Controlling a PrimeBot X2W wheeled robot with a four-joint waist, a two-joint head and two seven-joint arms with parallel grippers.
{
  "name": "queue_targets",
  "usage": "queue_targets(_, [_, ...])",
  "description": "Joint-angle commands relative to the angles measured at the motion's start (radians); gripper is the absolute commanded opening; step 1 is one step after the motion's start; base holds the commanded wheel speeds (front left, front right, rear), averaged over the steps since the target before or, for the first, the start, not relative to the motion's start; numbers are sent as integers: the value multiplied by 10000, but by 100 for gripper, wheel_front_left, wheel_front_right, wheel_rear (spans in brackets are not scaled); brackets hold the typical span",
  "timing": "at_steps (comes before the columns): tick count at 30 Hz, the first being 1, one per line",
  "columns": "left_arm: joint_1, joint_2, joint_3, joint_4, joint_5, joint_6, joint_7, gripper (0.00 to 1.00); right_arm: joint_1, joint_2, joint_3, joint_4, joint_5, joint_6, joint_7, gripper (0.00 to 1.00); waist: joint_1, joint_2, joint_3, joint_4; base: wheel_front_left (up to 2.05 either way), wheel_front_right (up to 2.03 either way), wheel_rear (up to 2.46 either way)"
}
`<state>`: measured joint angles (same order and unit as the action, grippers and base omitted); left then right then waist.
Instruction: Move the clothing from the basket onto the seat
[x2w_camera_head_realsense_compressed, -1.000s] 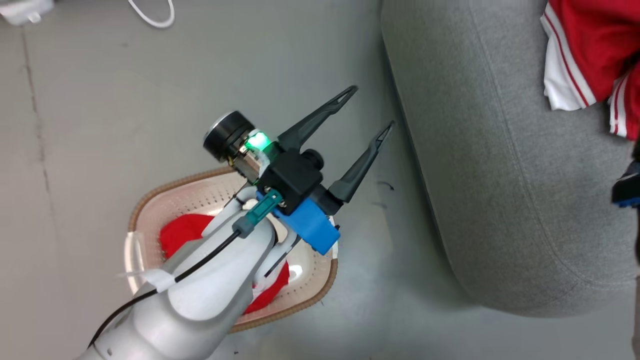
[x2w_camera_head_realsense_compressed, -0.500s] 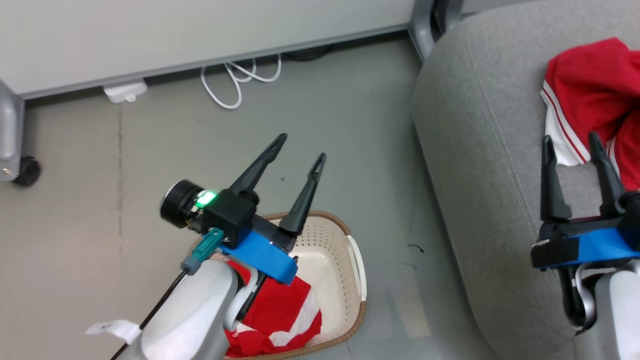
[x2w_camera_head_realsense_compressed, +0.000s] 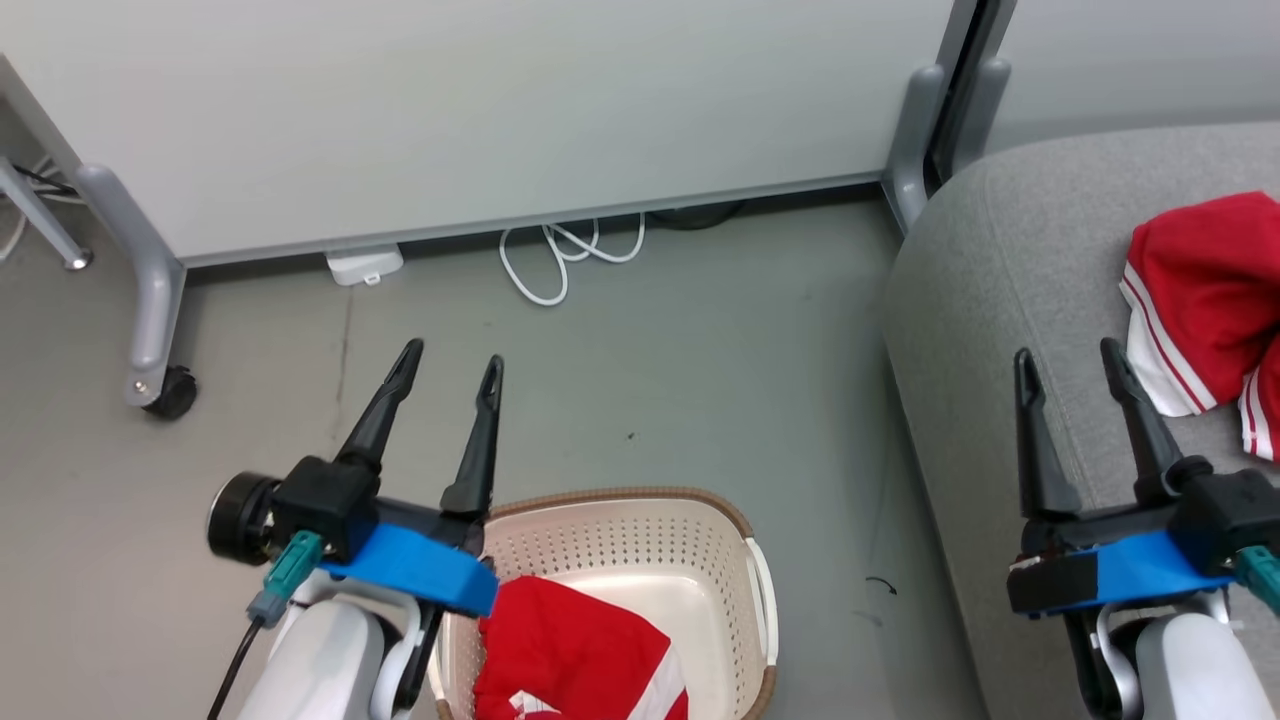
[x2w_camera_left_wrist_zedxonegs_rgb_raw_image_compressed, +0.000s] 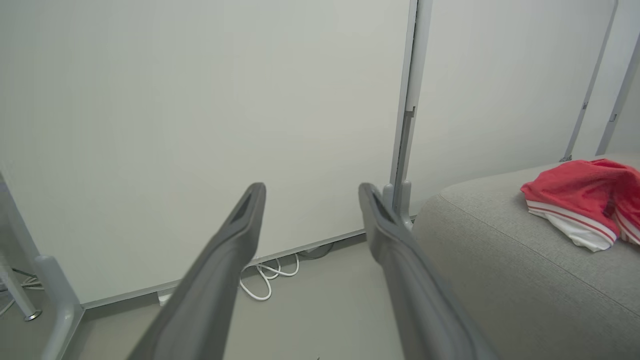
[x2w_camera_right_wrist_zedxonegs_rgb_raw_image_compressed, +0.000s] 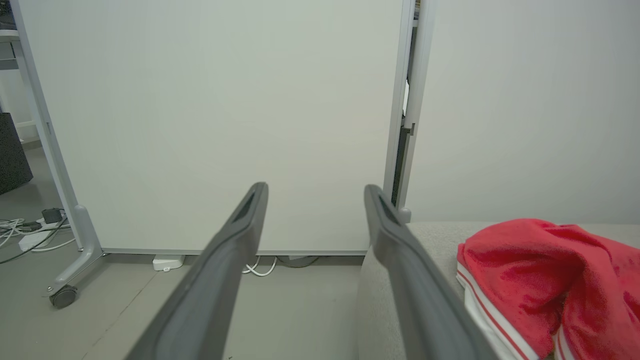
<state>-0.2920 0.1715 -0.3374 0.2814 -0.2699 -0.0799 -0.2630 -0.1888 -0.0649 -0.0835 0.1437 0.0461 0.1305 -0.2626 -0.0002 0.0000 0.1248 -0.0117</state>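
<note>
Inside the basket (x2w_camera_head_realsense_compressed: 620, 537), red clothing (x2w_camera_head_realsense_compressed: 572, 652)

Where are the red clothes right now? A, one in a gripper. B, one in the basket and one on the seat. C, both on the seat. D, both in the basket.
B: one red garment lies in the basket, a second garment on the seat; left gripper and right gripper are open, empty.

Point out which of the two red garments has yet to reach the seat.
The basket garment, lying inside the basket on the floor. The other garment already lies on the grey seat.
</note>
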Motion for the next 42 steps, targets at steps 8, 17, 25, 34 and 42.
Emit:
queue_targets(8, [1119,-181,1034,-230,382,-146,-26,100,771,128,111,-155,-3,3,-34,100,2,0,-651,132,0,0,0])
queue_targets(17, [1764,-419,1607,-252,734,-333,-26,100,1460,150,277,-51,487,5,-34,100,2,0,-1025,239,0,0,0])
queue_targets(25, [2088,-656,2048,-339,882,-417,-26,100,1773,150,376,64,728,5,-34,100,2,0,-1199,237,0,0,0])
queue_targets(34, [2351,-793,2477,-455,1045,-444,-26,100,1796,150,328,108,781,5,-34,100,2,0,-1243,348,0,0,0])
queue_targets(42, [2362,-889,2561,-498,1163,-499,-27,100,1788,150,351,145,827,5,-34,100,2,0,-1252,448,0,0,0])
